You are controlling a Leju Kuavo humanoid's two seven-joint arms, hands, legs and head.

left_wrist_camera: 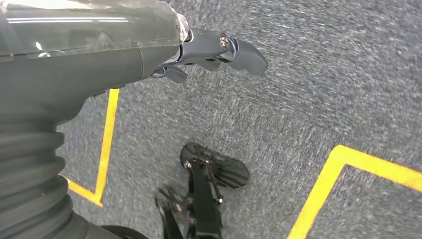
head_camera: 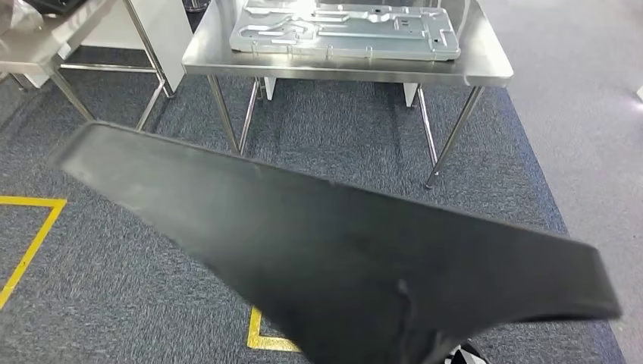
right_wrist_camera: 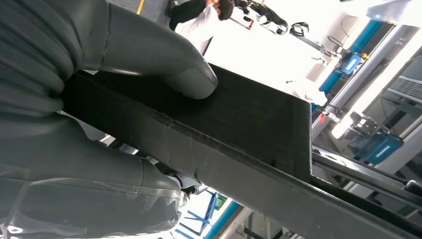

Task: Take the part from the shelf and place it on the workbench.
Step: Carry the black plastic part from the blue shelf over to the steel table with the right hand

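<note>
My right hand [right_wrist_camera: 99, 114] is holding the part [head_camera: 341, 250]. My thick thumb [right_wrist_camera: 164, 64] presses on one flat face of it, and my other fingers [right_wrist_camera: 99, 169] wrap round the other side, so the part is squeezed between them. My left hand [left_wrist_camera: 219, 50] hangs down by my side over the grey carpet [left_wrist_camera: 323, 89]. It holds nothing. Its fingers are open, not curled shut.

The part is a long, flat, black board. In my head view it stretches out in front of me, low and wide, above the floor. It is not on the table yet.

The shiny metal table [head_camera: 485, 72] is ahead of me, well apart from the part. A big grey metal tray [head_camera: 349, 34] already lies on top of it. Yellow lines [head_camera: 30, 235] are painted on the carpet near my feet.

I think I am carrying the part to the table now. What could go wrong? I hold the long part near one end with one hand, so the far end could tip down and slip from my fingers. The far end could also bump the table edge or a table leg [head_camera: 451, 136]. And the tray takes up a lot of room, so the part may land on it.
</note>
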